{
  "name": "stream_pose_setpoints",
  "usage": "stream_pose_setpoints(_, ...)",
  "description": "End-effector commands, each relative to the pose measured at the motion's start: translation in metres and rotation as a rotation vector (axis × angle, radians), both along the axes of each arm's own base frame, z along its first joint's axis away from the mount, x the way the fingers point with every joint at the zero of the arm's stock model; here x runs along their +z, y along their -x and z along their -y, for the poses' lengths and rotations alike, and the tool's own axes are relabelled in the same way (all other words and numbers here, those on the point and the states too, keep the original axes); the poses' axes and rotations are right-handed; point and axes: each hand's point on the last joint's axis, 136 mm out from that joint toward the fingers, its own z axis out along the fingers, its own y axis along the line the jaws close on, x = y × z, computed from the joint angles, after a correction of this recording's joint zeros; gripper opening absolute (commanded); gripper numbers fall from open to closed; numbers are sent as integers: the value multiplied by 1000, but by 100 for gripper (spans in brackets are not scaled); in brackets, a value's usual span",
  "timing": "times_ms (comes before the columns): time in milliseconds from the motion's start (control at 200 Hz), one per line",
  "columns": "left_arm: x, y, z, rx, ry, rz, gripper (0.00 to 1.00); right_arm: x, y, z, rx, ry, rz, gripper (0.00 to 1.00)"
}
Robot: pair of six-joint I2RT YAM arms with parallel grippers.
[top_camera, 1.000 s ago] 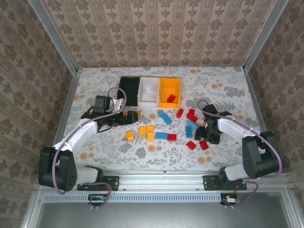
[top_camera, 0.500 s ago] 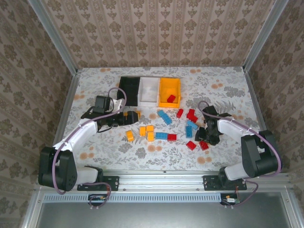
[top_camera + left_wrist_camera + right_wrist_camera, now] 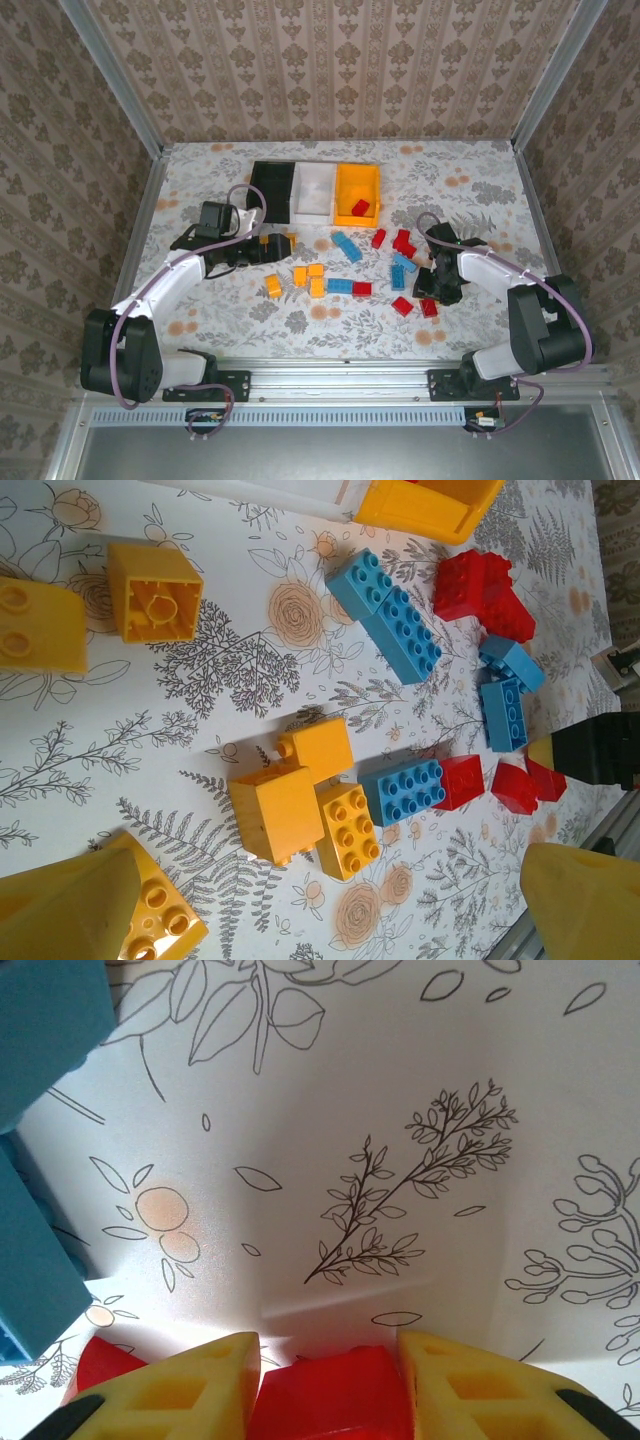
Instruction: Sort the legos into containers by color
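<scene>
On floral mat (image 3: 420, 1080), R gripper (image 3: 328, 1360) tight on blocky red lego (image 3: 335, 1405); L gripper (image 3: 325, 875) wide.

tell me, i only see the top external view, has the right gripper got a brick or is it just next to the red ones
Observer: In the right wrist view a red brick sits between the fingers of the right gripper, touching both.
Operator: anything crowding it
Observer: Light blue bricks lie at that view's left edge, apart from the fingers.
Operator: and the other arm
Observer: Its wrist view shows the left gripper open, gripping nothing, a yellow-orange brick beside one finger.
</scene>
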Motion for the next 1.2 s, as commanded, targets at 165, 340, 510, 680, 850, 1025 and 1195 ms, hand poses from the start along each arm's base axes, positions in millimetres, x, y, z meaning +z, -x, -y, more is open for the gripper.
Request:
stream_pose_setpoints(165,7,-2,0,-13,-10,35,100,24,-18,0,-3,23,47,38)
stream_pose_setpoints(340,7,-2,0,-11,-13,33,100,49,-52,-9,12,1,104,38)
stream_pose_setpoints(510,5,-2,0,-11,-15,29,100,88,-104,-28,21,-54,204,38)
stream_pose_setpoints(680,1,-3,0,-11,-18,20,100,118,-166,-64,58,-115,290,38)
stream_pose_setpoints(850,-1,-4,-1,-11,-25,14,100,123,-223,-104,82,-191,316,38)
stream_pose_setpoints(1025,-4,-5,-3,-4,-26,3,100,110,-264,-134,100,-218,313,39)
stream_pose_setpoints(1195,-5,-4,-4,-3,-30,-1,100,100,-281,-143,102,-225,311,49)
